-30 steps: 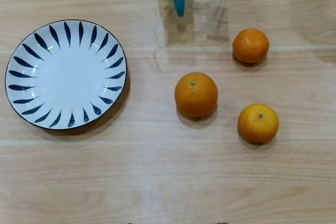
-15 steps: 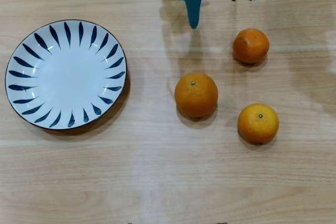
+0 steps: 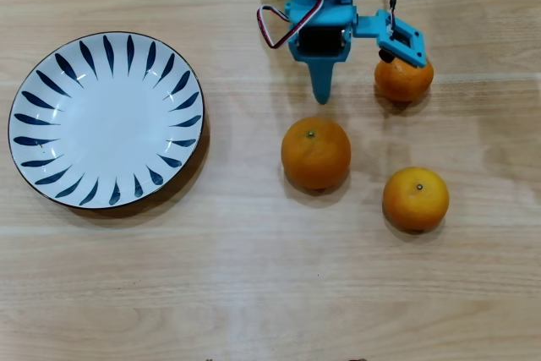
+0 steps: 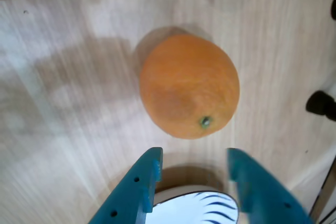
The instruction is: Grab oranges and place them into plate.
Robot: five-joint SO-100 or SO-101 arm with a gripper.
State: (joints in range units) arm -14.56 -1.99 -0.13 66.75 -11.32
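A: Step in hand?
B: Approach. The gripper (image 4: 193, 169) hangs parted and empty, just short of the largest orange (image 3: 315, 152) at centre frame overhead. The plate (image 3: 34, 90), at left, holds nothing.
A: Next?
B: Descend, straddle the fruit, close.

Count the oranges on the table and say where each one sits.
3, all right of the empty plate in the overhead view: the largest orange centre, below the end effector; one upper right, partly under the arm; one lower right.
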